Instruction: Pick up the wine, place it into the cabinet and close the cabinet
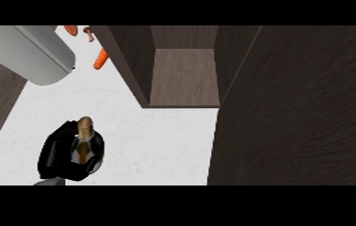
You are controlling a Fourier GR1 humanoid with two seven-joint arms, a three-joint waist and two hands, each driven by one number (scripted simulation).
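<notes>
Black fingers of the left hand (59, 154) curl round the wine bottle (84, 138), which stands on the white marbled counter (160, 145) at lower left. Its tan foil neck pokes above the hand. Dark wood-grain cabinet (184, 74) stands open beyond, its door (292, 117) at right. An orange carrot (101, 59) lies beside a rounded grey appliance (35, 53).

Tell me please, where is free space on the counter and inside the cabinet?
The white counter is bare between the left hand holding the wine bottle and the open cabinet door. The cabinet's floor is bare too. The crowded part is top left: the grey appliance and the carrot.
</notes>
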